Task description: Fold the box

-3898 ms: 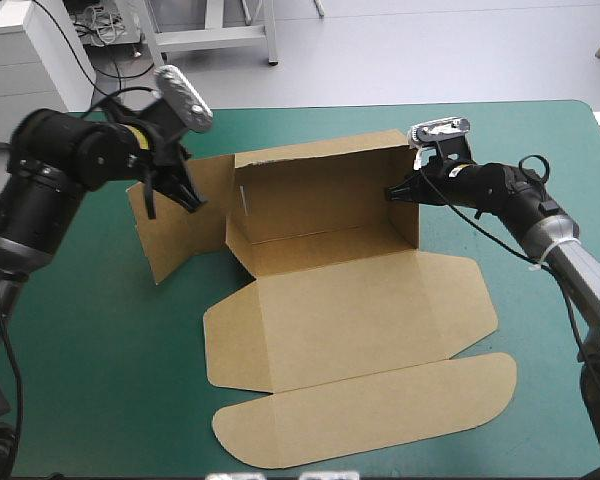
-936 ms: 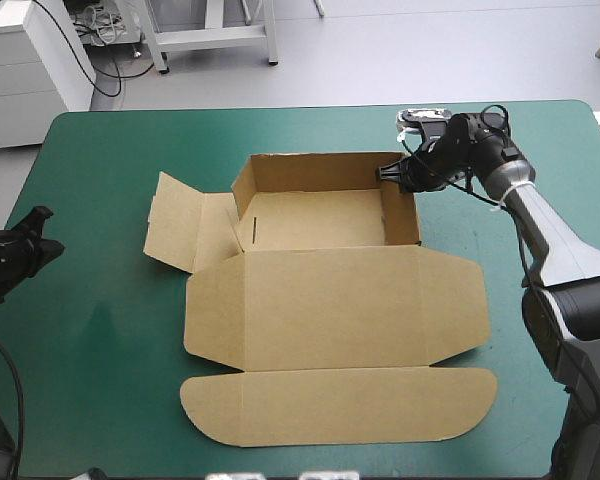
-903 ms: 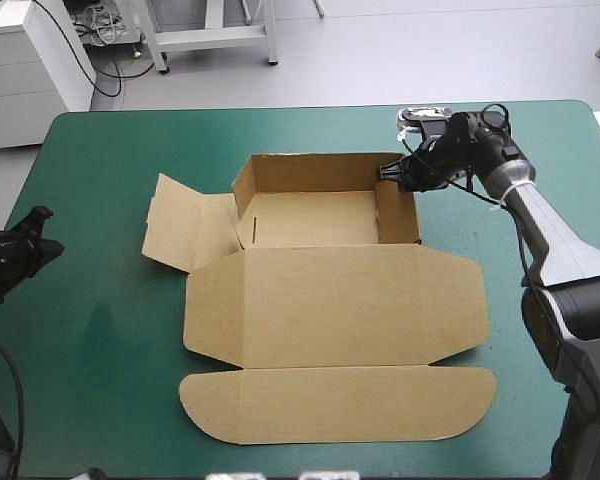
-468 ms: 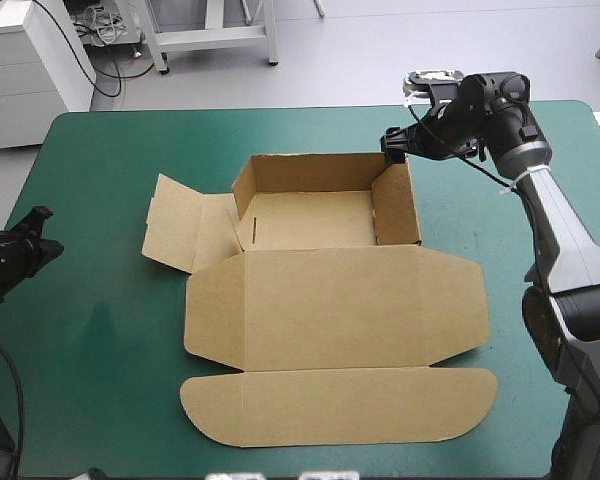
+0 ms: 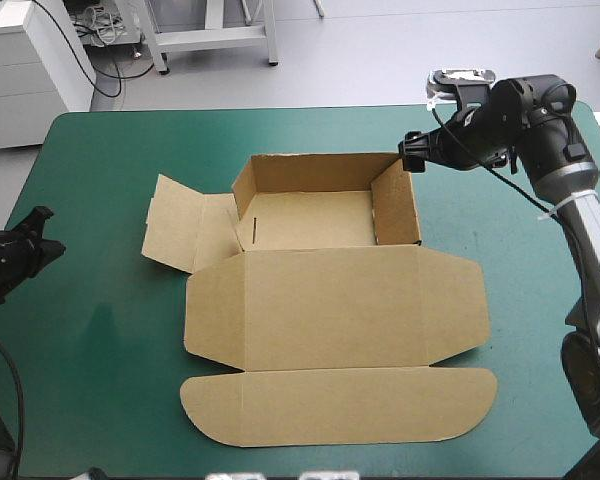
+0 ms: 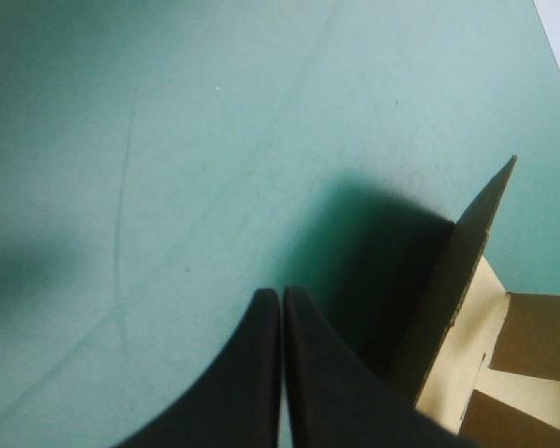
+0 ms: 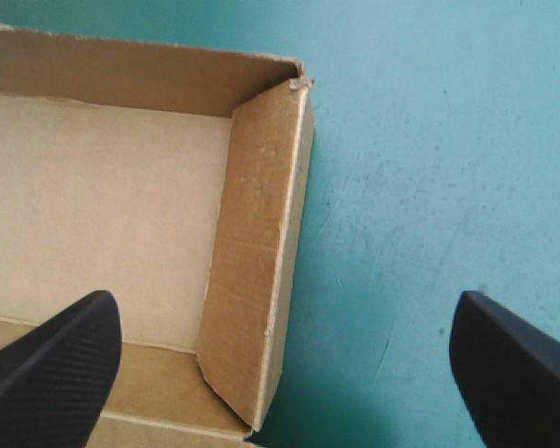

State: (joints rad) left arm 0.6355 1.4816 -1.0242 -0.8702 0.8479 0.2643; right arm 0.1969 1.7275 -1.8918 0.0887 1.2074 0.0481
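On the worktop [image 5: 100, 380], from above, the box [image 5: 310, 220] is a tray: right wall [image 5: 395, 200] up, left flap [image 5: 180, 225] untucked, lid [image 5: 335, 310] flat. Left wrist: my left tool [image 6: 280, 297] is closed, empty, facing that flap. Right wrist: my right tool [image 7: 280, 313] gapes above the right wall.

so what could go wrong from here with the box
The right gripper is open and off the box's right wall, so that wall may sag or spring back. The left flap is splayed outward, with the shut left gripper well away, so that side could go untucked.
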